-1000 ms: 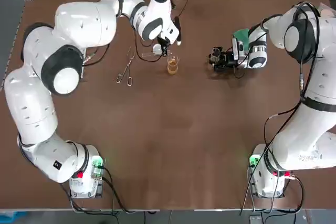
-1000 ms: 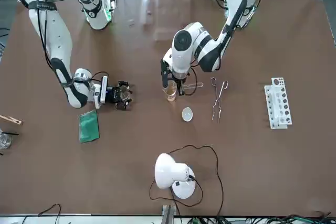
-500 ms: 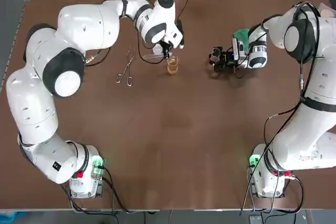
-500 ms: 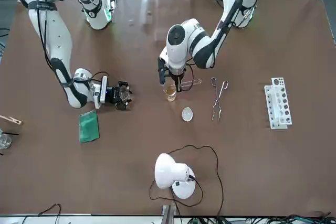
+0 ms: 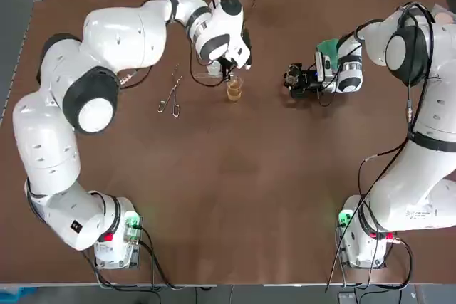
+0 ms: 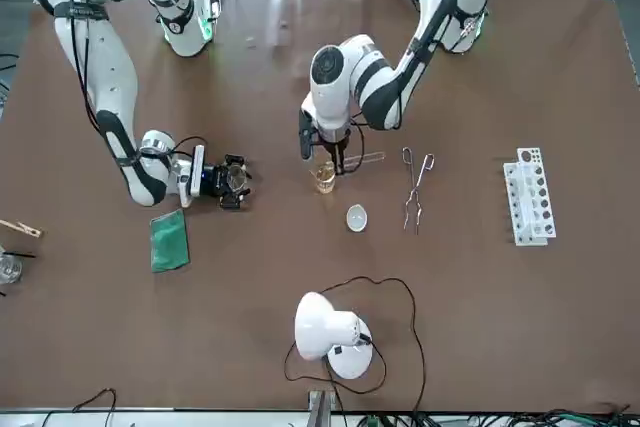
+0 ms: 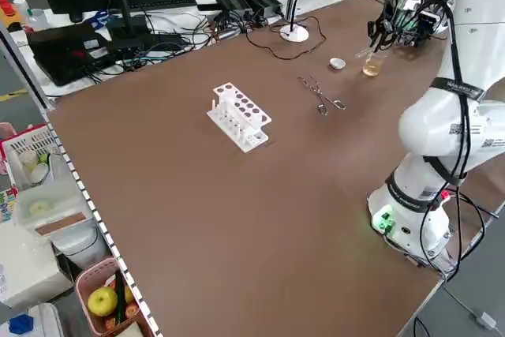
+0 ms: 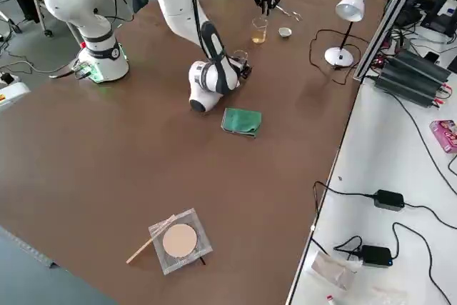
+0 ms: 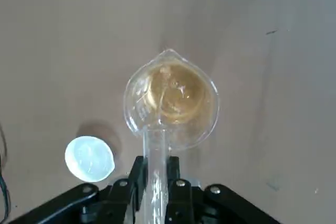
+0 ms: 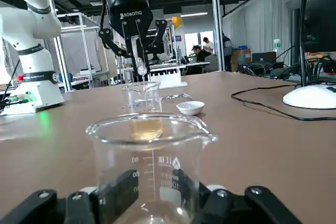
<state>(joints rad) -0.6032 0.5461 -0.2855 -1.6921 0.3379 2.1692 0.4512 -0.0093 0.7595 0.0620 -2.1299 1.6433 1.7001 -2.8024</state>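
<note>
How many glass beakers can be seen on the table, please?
2. The amber beaker stands under the left hand, which grips a glass tube. The second beaker is gripped by the right hand. None seems hidden.

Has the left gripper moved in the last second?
Yes. In the top view the left gripper has shifted slightly right, nearer the beaker, which stayed put.

We looked straight down on the whole table (image 5: 235, 197) from overhead; the front camera faced us across its far edge. Raised side cameras looked diagonally over its left and right edges. Both wrist cameras sat close, sharing the amber beaker (image 9: 173, 97).
</note>
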